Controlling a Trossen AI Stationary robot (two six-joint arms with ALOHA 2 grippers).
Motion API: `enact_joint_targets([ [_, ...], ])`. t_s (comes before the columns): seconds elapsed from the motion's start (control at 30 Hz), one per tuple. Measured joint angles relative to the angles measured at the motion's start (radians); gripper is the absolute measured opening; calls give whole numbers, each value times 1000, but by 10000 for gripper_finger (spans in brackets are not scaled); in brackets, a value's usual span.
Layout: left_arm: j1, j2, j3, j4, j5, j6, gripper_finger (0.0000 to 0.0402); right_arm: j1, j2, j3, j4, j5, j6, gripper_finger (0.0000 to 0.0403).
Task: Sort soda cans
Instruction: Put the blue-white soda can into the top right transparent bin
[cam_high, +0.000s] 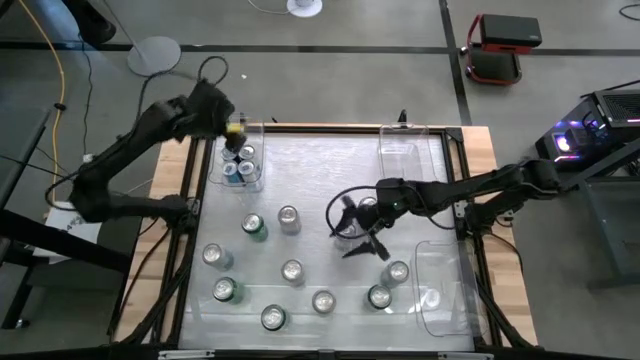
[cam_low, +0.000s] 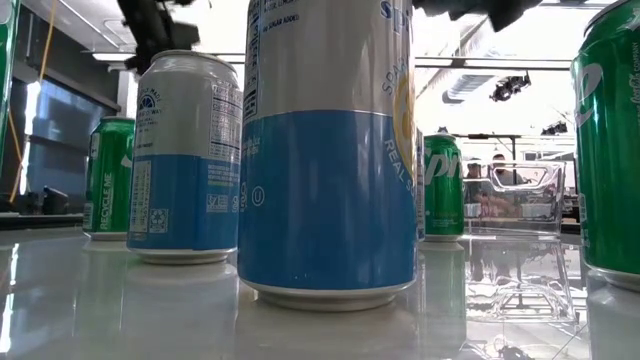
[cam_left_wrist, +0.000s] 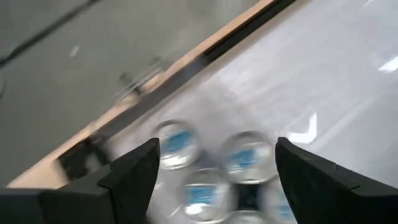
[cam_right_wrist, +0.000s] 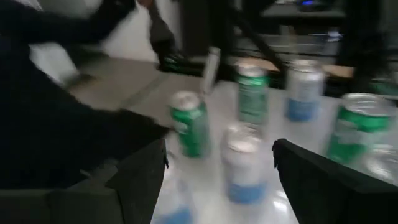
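Observation:
Several soda cans stand upright on the table: green ones (cam_high: 252, 226) (cam_high: 224, 290) (cam_high: 379, 296) and blue-and-silver ones (cam_high: 288, 218) (cam_high: 292, 271) (cam_high: 397, 271). The low view shows a blue-and-silver can (cam_low: 330, 150) close up, with green cans (cam_low: 110, 180) behind it. My left gripper (cam_high: 240, 135) (cam_left_wrist: 214, 168) hangs open above the far-left clear bin (cam_high: 243, 178). Blue cans (cam_left_wrist: 249, 158) stand in that bin. My right gripper (cam_high: 352, 232) (cam_right_wrist: 217, 168) hovers open over the middle of the table. Green (cam_right_wrist: 189, 124) and blue (cam_right_wrist: 244, 162) cans stand ahead of it. Neither gripper holds anything.
A second clear bin (cam_high: 405, 150) sits at the far right of the table and a third (cam_high: 440, 295) at the near right. The table's wooden rim (cam_high: 480, 180) runs along its sides. Cans crowd the near half of the table.

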Motion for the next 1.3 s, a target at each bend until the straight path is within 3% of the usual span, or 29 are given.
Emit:
enact_joint_targets([
  [0.1, -134, -121, -83, 82, 1, -94, 286, 11, 43, 1, 111, -18, -15, 288],
  [0.2, -276, -235, -196, 197, -7, -194, 281, 17, 55, 37, 86, 70, -54, 288],
  [0.37, -489, -356, -428, 442, -51, -319, 279, 53, 37, 205, -332, 383, -115, 288],
  [0.5, -606, -372, -571, 659, -89, -372, 279, 94, 49, 320, -633, 612, -90, 289],
  [0.57, -653, -365, -618, 772, -118, -377, 279, 102, 65, 343, -719, 626, -52, 289],
  [0.77, -757, -302, -689, 1012, -136, -362, 279, 146, 147, 344, -741, 634, -15, 289],
  [0.97, -819, -215, -693, 1056, -233, -362, 279, 137, 184, 383, -833, 631, 22, 289],
  [1.2, -837, -141, -693, 1074, -242, -388, 279, 120, 227, 413, -903, 630, 19, 303],
  [1.3, -839, -120, -693, 1088, -242, -380, 279, 121, 249, 413, -897, 745, -7, 317],
])
